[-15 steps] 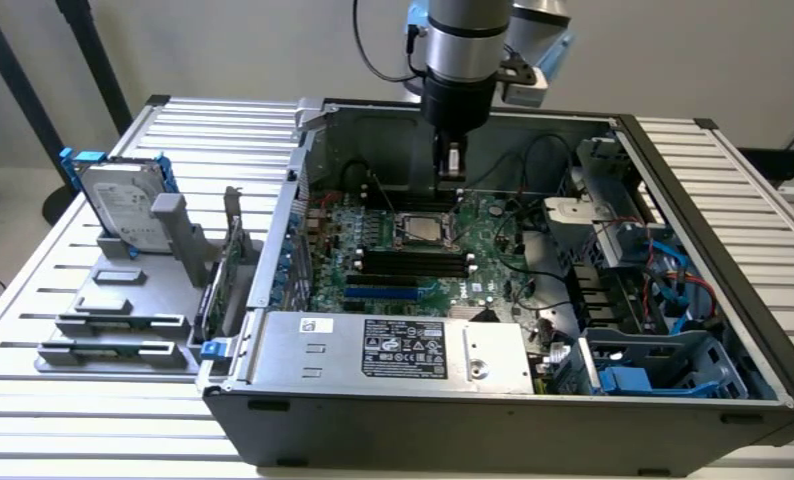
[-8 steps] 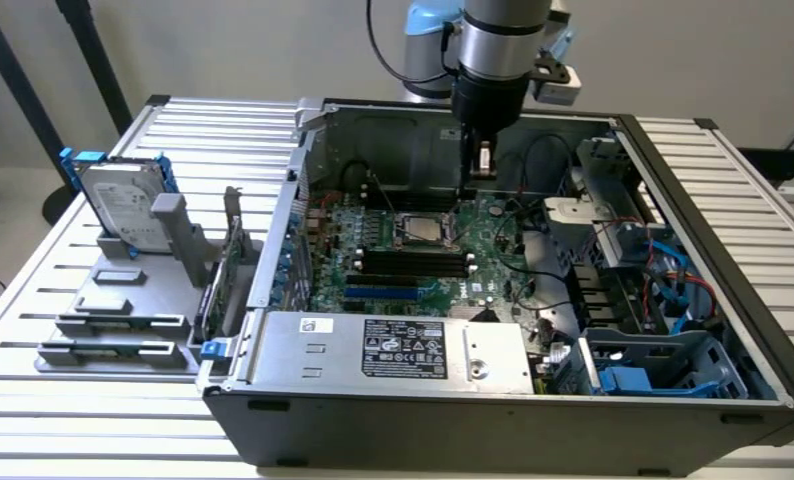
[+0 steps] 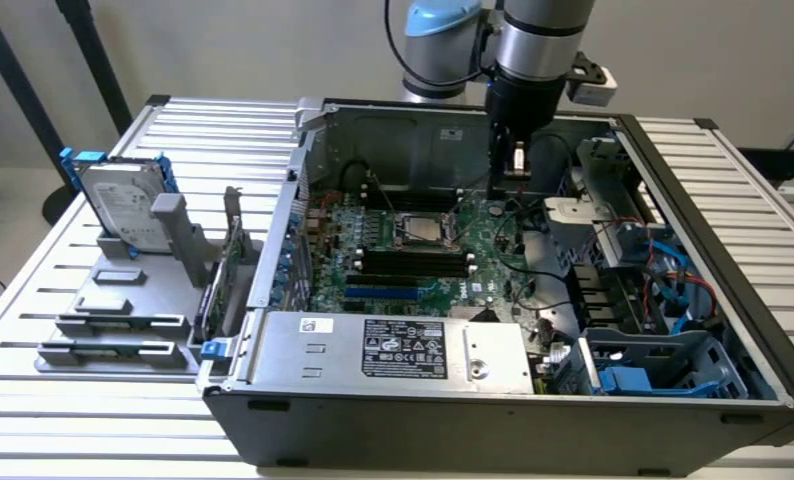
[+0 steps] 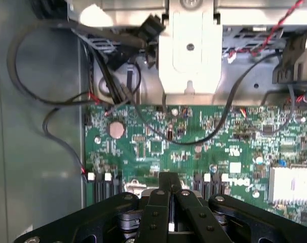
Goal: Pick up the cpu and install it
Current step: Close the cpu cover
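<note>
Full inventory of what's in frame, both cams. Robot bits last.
computer case: 1, grey, open, centre of table
motherboard: 1, green, inside case
cpu socket: 1, dark frame with silvery centre, mid motherboard
power supply: 1, silver with black label, inside case, front of exterior view
hard drive: 1, silver in blue frame, upright, exterior view's left
holder blocks: several, grey, beside case, exterior view's left
cables: several, mostly black, around motherboard
table: 1, slatted silver, under everything
arm: 1, silver with blue joint, above case
tool: 1, black, shut, over motherboard

Soft even light, mild glare
</note>
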You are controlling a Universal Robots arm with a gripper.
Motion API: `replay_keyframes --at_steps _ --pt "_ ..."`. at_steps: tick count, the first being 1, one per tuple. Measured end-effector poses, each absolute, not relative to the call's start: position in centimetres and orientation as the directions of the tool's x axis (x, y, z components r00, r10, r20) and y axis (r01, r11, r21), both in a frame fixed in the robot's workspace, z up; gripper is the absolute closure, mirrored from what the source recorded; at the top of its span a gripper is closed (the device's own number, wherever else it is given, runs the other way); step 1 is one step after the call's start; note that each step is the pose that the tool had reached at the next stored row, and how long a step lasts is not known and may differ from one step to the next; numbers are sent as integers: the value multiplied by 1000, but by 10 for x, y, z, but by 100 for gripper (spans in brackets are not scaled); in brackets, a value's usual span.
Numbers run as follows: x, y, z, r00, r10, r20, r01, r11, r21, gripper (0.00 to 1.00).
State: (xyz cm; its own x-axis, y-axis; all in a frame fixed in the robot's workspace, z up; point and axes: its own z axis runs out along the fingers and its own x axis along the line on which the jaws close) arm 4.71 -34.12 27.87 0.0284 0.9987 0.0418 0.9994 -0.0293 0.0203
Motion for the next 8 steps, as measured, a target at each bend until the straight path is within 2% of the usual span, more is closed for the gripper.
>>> replay_keyframes --at_steps 8 --pt "53 -327 265 28 999 42 999 -29 20 89"
